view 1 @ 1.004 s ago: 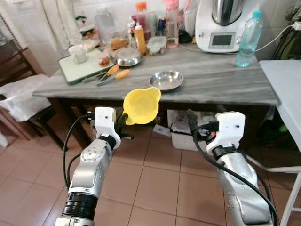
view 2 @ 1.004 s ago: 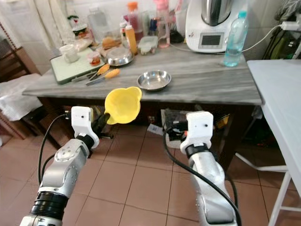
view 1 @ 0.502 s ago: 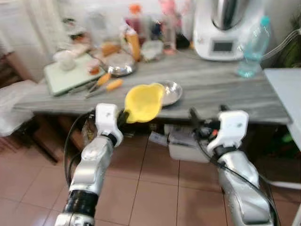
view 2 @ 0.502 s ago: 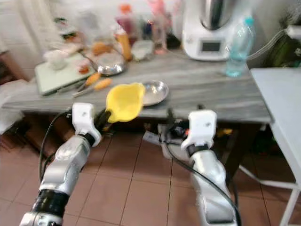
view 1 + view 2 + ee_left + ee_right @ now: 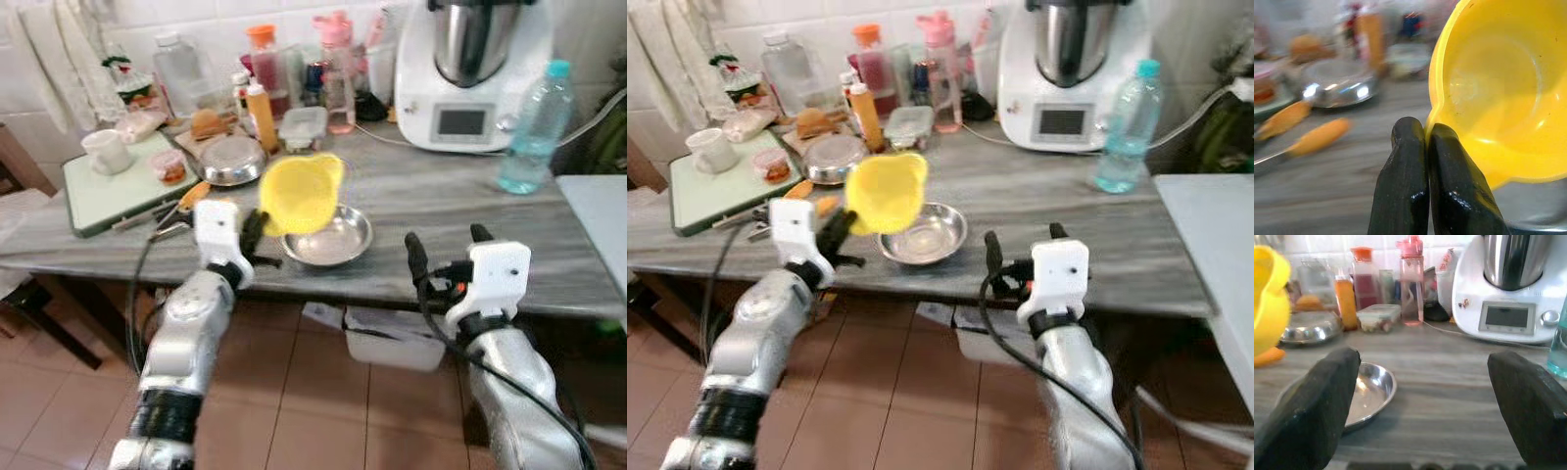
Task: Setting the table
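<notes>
Over the grey wooden tabletop (image 5: 441, 196), the left tool (image 5: 257, 227), clamped on the yellow plastic bowl (image 5: 301, 192), had advanced above the shallow steel dish (image 5: 328, 238). The right tool (image 5: 441, 249) hung apart, so a placement looked near.

White kitchen machine w/ steel jug (image 5: 475, 73) at rear of grey marbled counter (image 5: 441, 186), clear blue-capped water bottle (image 5: 531, 129) beside it; pink bottle (image 5: 337, 73), prob. sauce bottles.

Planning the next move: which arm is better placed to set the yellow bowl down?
Left. Its pincer already grips the yellow bowl by the rim, above the table; the right pincer is open and holds nothing.
</notes>
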You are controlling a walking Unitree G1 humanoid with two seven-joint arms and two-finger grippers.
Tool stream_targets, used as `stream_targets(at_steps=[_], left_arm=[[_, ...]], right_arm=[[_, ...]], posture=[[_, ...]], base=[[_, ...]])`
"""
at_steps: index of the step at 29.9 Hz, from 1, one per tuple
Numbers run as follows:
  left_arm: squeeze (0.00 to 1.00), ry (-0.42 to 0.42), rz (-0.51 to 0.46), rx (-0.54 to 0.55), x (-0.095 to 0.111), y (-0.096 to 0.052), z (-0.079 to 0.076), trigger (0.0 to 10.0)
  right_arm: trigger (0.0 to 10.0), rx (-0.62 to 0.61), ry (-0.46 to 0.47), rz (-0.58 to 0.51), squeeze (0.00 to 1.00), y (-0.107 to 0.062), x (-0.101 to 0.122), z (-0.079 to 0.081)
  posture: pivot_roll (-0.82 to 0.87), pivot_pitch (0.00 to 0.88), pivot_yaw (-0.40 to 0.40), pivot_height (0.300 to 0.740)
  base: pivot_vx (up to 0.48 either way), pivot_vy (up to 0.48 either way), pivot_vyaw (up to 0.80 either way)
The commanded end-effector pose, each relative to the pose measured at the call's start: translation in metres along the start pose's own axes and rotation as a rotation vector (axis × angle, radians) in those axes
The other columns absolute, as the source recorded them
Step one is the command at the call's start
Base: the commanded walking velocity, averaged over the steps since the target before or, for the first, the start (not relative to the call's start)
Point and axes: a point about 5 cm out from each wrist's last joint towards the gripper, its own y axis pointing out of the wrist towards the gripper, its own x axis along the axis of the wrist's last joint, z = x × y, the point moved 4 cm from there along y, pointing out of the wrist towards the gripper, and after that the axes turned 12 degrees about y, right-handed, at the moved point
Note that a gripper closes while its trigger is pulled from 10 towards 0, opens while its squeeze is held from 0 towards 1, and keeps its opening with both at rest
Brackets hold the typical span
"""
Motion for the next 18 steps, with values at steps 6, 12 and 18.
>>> stream_targets(at_steps=[6,12,18], left_arm=[[0.00,0.062,-0.004,-0.016,0.001,-0.021,0.002,10.0],[0.00,0.056,0.022,-0.012,-0.007,-0.029,0.002,10.0],[0.00,0.042,0.007,-0.025,-0.002,-0.028,-0.006,10.0]], right_arm=[[10.0,-0.039,-0.031,0.014,0.00,-0.013,0.001,-0.012],[10.0,-0.045,-0.039,0.025,0.00,-0.016,-0.002,-0.013],[10.0,-0.039,-0.040,0.028,0.00,-0.016,-0.001,-0.012]], posture=[[-0.07,0.000,0.118,0.740],[-0.07,0.000,0.109,0.740],[-0.07,0.000,0.108,0.740]], base=[[0.385,0.000,0.00],[0.358,0.000,0.00],[0.339,0.000,0.00]])
